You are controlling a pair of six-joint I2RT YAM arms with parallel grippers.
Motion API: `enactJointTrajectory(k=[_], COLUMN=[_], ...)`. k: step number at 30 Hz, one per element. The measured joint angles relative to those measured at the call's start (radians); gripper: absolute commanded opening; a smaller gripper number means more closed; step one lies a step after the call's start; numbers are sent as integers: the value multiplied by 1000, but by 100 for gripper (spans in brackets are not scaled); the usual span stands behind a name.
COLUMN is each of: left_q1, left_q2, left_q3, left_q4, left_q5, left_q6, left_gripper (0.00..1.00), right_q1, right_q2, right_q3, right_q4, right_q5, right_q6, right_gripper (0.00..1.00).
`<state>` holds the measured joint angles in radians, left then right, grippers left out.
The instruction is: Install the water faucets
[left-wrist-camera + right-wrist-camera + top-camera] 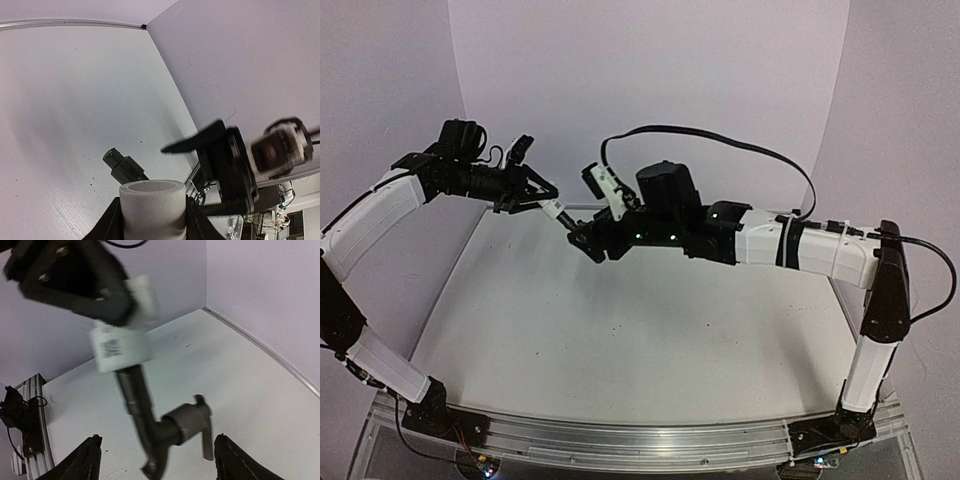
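Black-and-white faucet (pixel 150 422), hooked spout down, hangs above the table's (pixel 620 340) far edge, its white fitting (pixel 135 354) clamped in the left gripper (pixel 545 198). Its sticker (pixel 111 347) is too blurred to read. The right gripper (pixel 160 455) stands spread wide.

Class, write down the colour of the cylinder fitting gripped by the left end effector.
White. The cylinder fitting shows best in the left wrist view.
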<state>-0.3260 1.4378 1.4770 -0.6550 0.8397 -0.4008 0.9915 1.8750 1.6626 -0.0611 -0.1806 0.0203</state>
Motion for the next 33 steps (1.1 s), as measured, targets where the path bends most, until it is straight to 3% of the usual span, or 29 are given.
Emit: enactJointTrajectory(k=[4,9,18,21,25,29,30,33], left_q1=[0,0,3,13,13,14,14,12], left_q2=[6,5,0,-6,-22,-35,-36,-36], left_q3=[11,11,11,2,-10,-11,-11,-12], left_q4=[0,0,0,-8,22,78,80,80], left_q5=[-2,4,61,90,137,167,174,193], left_q6=[-25,-26,17,59,118,153,159,164], left_gripper=[0,0,0,0,0,0,0,0], right_q1=[87,95,80,41,-85,-163,-172,-186], right_q2=[45,129,166,165,183,266,284,307], right_q3=[56,122,144,144,144,144,144,135], right_q4=[1,6,-3,-9,51,339,405,530], right_q5=[164,291,255,59,-483,-878,-936,-1036], right_q6=[-127,-207,-218,-124,149,533,610,773], right_gripper=[74,55,16,1,0,0,5,36])
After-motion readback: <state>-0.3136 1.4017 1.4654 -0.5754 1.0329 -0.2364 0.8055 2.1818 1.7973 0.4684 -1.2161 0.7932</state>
